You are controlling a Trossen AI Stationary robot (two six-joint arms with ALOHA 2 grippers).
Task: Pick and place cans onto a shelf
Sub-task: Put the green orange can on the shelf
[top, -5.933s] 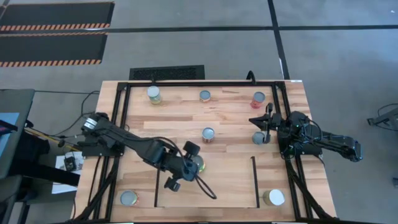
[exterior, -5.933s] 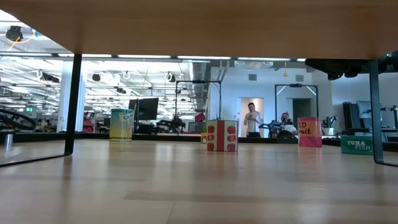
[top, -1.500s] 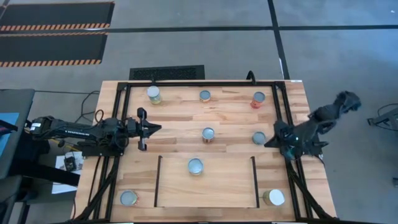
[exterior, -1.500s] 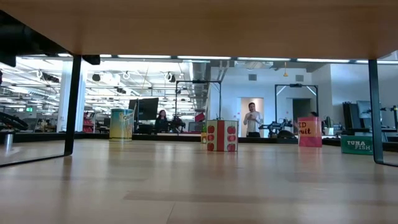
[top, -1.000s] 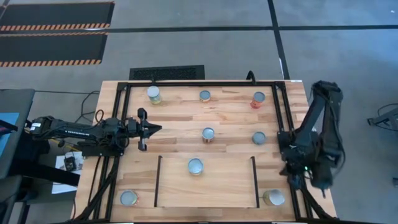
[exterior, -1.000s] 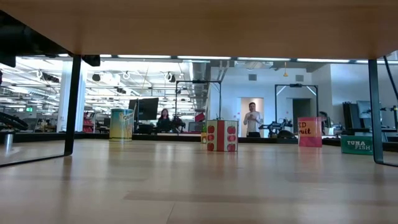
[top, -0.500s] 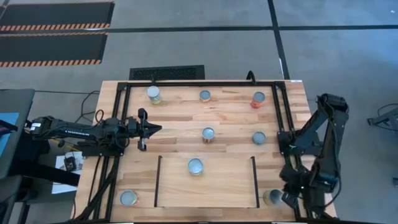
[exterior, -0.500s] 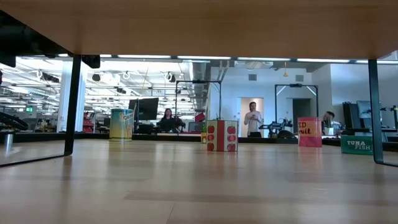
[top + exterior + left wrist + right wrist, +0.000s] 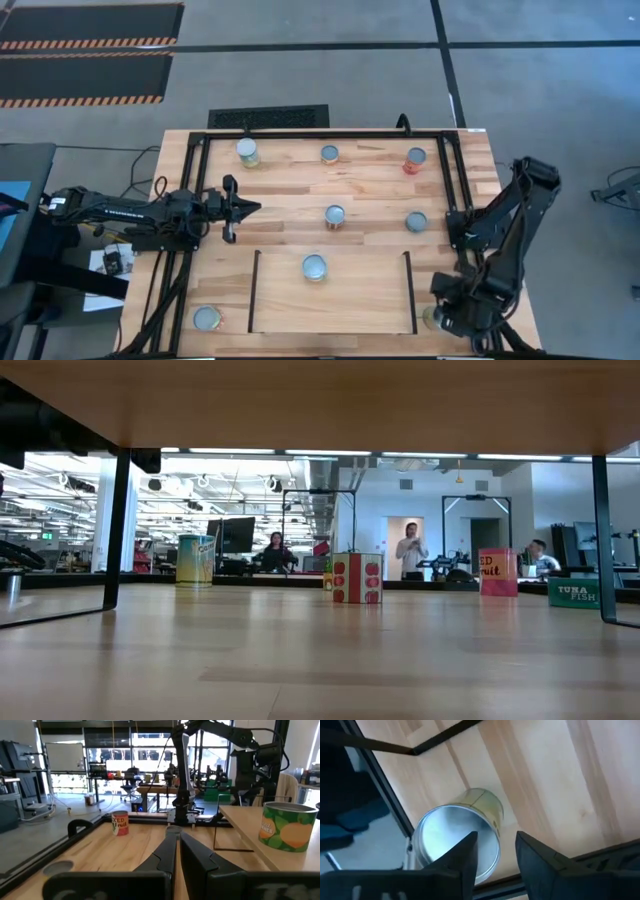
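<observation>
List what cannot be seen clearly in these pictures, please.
- High view: the right hand and arm cover most of the near-right can.
- Low view: only part of the left hand and arm shows; the shelf board fills the top.
- Right wrist view: the can's label is unreadable, seen from above.

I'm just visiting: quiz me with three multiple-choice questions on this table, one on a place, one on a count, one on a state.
1. Where is the right tool?
A. over the can at the table's near right corner
B. over the shelf
C. off the table

2. How many cans stand on the shelf?
A. none
B. one
C. three

3. How are the left tool's fingers?
A. wide apart
B. shut
C. around a can

Answers:
1. A, the right tool hangs over the near-right can.
2. B, one silver-topped can stands on the shelf.
3. B, the left tool holds nothing.
</observation>
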